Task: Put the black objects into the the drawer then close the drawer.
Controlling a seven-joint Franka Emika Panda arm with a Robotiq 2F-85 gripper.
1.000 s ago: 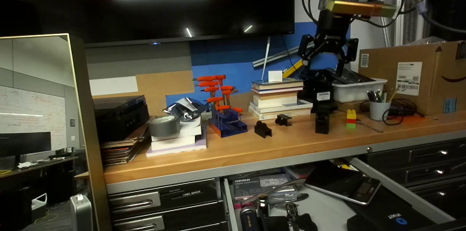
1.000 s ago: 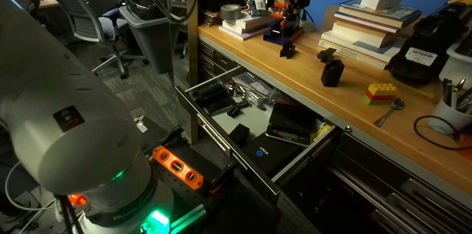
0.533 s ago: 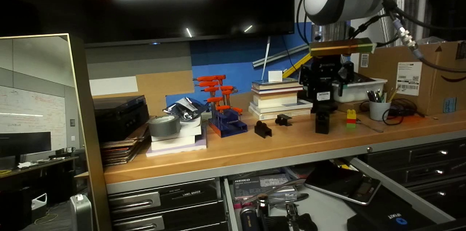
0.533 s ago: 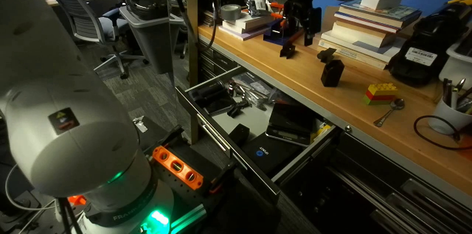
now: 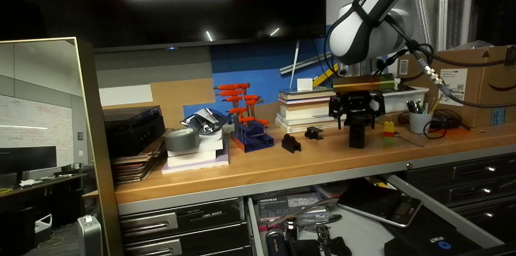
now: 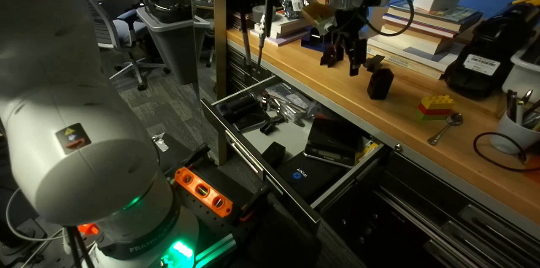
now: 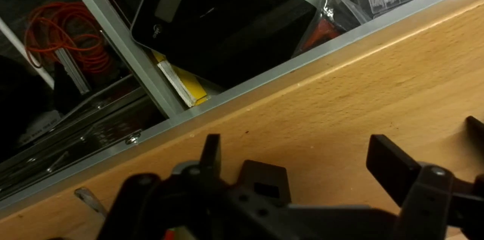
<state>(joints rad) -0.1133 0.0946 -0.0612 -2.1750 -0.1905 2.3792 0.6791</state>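
White streaks glare off the dark screen point(image 5: 181, 10)! Down low, my base point(image 6: 147, 236) glows green beside deep black shadow.

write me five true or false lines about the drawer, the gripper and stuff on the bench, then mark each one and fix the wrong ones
1. The drawer is open. True.
2. The gripper is clamped on the upright black block. False: the gripper's jaws stand apart, and the upright black block stands on the wooden benchtop.
3. The toy brick stack is yellow on top, red in the middle and green at the bottom. True.
4. The spoon stands in the pen cup. False: the spoon lies on the wooden benchtop beside the toy brick stack.
5. The black scale lies inside the drawer. True.
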